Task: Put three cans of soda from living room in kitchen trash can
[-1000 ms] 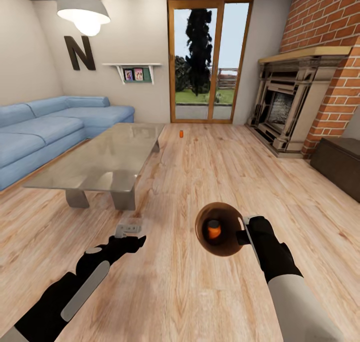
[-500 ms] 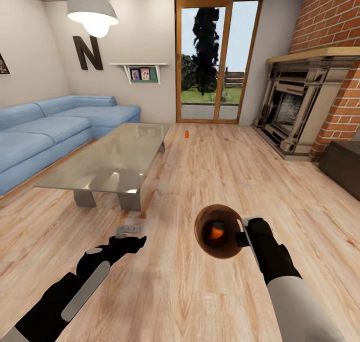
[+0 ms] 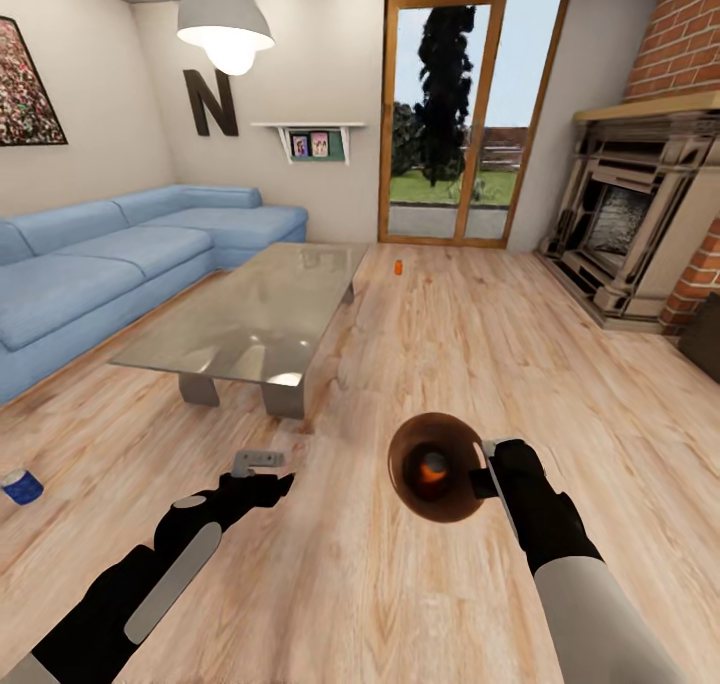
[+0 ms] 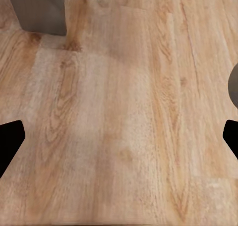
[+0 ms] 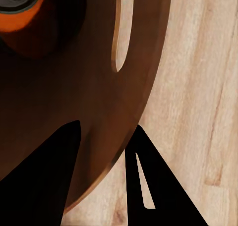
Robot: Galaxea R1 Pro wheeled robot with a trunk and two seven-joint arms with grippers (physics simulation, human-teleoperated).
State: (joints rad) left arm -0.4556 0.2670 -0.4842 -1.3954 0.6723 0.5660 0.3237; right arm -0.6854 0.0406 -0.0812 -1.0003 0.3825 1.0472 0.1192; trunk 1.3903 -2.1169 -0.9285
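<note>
Nearest the robot, the right gripper is clamped on the thin rim of the round copper-brown trash can, holding it clear of the light wood-plank floor with its mouth facing the head camera. In the right wrist view 1 dark finger lies inside the bin wall and the other outside it, the rim pinched between them. 1 orange soda can with a silvery top lies inside the bin; the same can sits deep in the bin in the right wrist view.

The left gripper hangs over bare planks, holding nothing. Its 2 black fingertips sit at opposite edges of the left wrist view, spread wide apart, with floor boards between them and a grey table leg beyond.

Further out on the left, a dark blue soda can with a white band rests on the floor, in front of the long blue corner sofa. The glass-topped low table stands mid-room. Beyond its far end, a second orange soda can stands upright on the floor, near the wood-framed glass doors. A brick fireplace column rises at the right.
</note>
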